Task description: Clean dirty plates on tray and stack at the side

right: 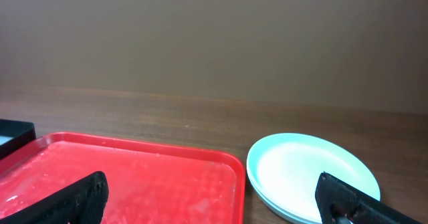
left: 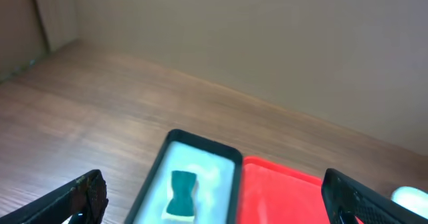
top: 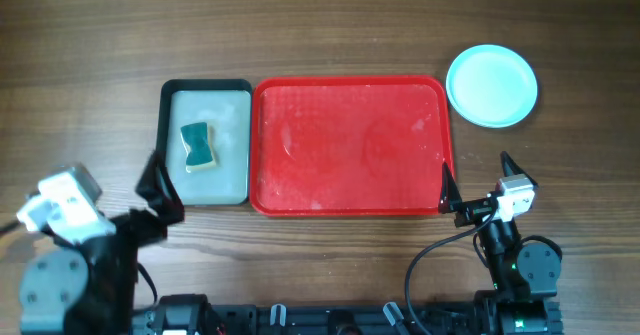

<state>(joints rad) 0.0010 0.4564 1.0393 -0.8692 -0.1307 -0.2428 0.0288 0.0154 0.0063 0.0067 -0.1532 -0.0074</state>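
Overhead view: a brown wood-grain table (top: 330,25) is shown with a large red tray (top: 350,145) at its middle, its floor bare but marked with pale wet-looking smears. A small black-rimmed tray (top: 205,84) with a pale inside is set just beside the red tray's left edge, and a green sponge (top: 198,146) with pinched sides is seen lying in it. The plates (top: 491,85) are stacked on the bare table just past the red tray's far right corner, close to the rim but apart from it; a pale blue plate is on top, layered rims are seen under it in the right wrist view, and how many are in the stack cannot be told. A plain tan wall (right: 214,37) is seen behind the table's far edge in both wrist views. Both arms are drawn back to the near edge of the table. The left gripper (left: 212,187) is held above the wood near the small tray's near left corner, its fingers spread wide with nothing between them. The right gripper (top: 475,170) is held at the red tray's near right corner, pointed toward the plates, its fingers likewise spread wide and nothing gripped.
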